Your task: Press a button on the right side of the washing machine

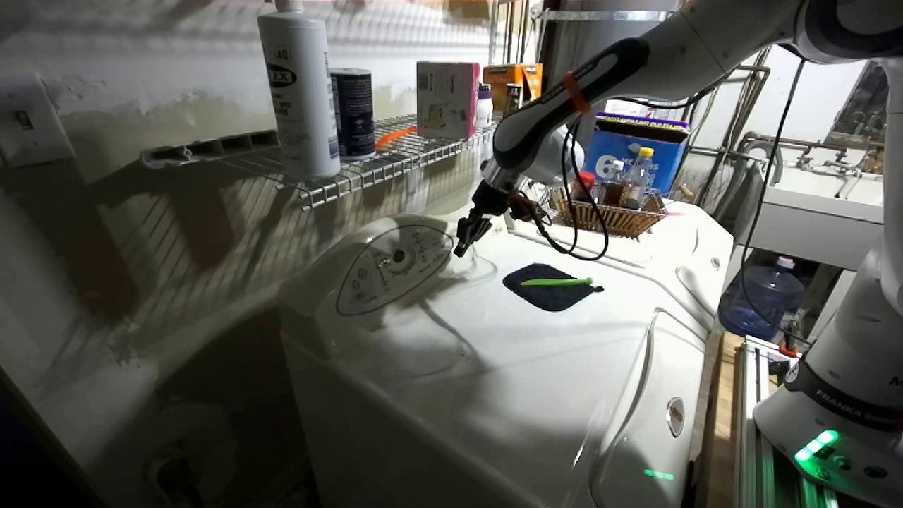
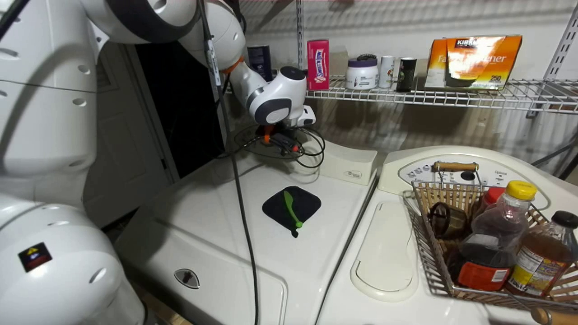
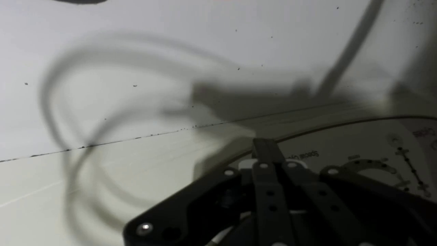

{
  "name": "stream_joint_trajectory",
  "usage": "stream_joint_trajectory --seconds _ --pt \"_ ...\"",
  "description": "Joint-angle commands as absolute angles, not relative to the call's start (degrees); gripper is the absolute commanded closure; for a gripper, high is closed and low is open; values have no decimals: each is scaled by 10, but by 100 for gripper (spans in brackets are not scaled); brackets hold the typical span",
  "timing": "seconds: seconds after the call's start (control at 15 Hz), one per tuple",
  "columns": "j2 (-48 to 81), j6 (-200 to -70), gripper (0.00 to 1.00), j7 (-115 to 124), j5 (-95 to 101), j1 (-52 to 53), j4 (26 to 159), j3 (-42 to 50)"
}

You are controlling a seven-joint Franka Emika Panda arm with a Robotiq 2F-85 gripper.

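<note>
"How did the gripper (image 1: 463, 245) stand by the washing machine (image 1: 536, 367)?"

"It was closed. In the wrist view its fingers (image 3: 268, 150) lay side by side, pressed together, and the printed control panel (image 3: 362, 147) showed beyond them, its lettering upside down."

"And did it touch the washing machine?"

"That was hard to judge. In an exterior view the tips hung right by one end of the panel, the end nearer the second white appliance (image 1: 677, 243), well apart from the round dial (image 1: 398, 256); I couldn't tell whether they met the panel or stood just off it."

"Where did the washing machine stand?"

"The wire shelf (image 1: 388, 166) ran above its back, and the second appliance stood just beside it."

"How was the arm (image 1: 670, 60) posed?"

"It ran up from its base (image 1: 832, 416) in front of the washing machine, reached out above the machine's top and sloped down toward the panel. There the wrist (image 2: 280, 95) bent, so the gripper pointed downward at a slant, tips toward the panel's end. In an exterior view the wrist covered most of the gripper."

"What lay on the washing machine?"

"A dark pad (image 1: 550, 300), flat on its top, with a green knife-shaped utensil (image 1: 557, 282) resting across it. On the appliance beside the washing machine stood a slatted basket (image 1: 626, 221), bottles (image 2: 487, 257) inside."
</note>
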State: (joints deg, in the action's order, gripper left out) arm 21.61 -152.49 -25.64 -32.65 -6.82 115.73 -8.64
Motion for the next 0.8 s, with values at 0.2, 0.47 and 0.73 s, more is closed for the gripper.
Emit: stream_joint_trajectory --seconds 0.2,0.47,0.73 --pt "262 -1527 100 -214 -327 -79 1110 -98" --pt "276 -1535 100 -171 -322 -72 1095 -93" --pt "287 -1541 100 -120 -317 -68 1083 -86"
